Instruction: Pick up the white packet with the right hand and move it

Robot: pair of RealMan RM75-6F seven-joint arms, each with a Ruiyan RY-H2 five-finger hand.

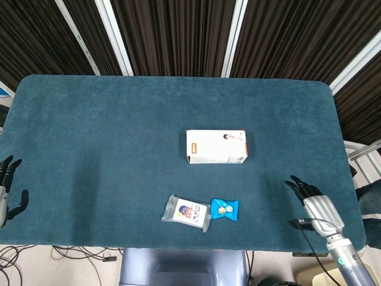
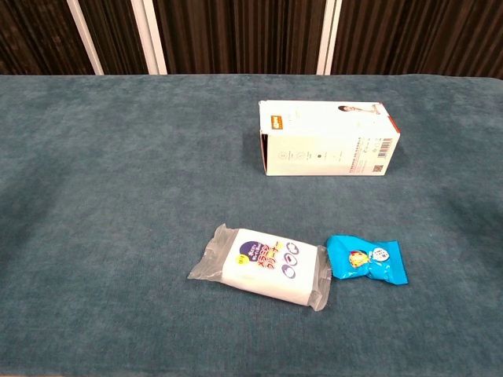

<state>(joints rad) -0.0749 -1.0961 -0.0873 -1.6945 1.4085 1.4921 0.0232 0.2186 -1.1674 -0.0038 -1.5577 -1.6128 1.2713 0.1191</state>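
The white packet (image 1: 187,213) (image 2: 262,265), in clear wrap with a purple and yellow print, lies flat near the table's front edge. My right hand (image 1: 314,204) hovers over the front right part of the table, fingers spread and holding nothing, well to the right of the packet. At the table's front left corner my left hand (image 1: 7,190) stays open and empty. Neither hand shows in the chest view.
A small blue snack pouch (image 1: 224,209) (image 2: 366,259) lies just right of the packet, almost touching it. A white carton (image 1: 216,146) (image 2: 325,137) lies on its side mid-table behind them. The teal cloth table (image 1: 107,131) ends just in front of the packet.
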